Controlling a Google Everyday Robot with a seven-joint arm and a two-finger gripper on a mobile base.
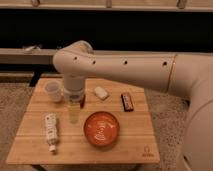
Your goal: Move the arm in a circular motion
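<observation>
The cream-white arm (125, 67) reaches in from the right across the wooden table (135, 142). It has small dark holes along it, bends at a rounded elbow (75, 55) and points straight down. Its pale gripper (74, 116) hangs well above the table's left-middle. The gripper is between a white cup (52, 91) at the back left and an orange bowl (101, 128) at the front right. Nothing shows in the gripper.
A white bottle (50, 131) lies on its side at the front left. A small white block (101, 92) and a dark bar (128, 102) lie toward the back. A dark bench runs behind the table, and carpet lies around it.
</observation>
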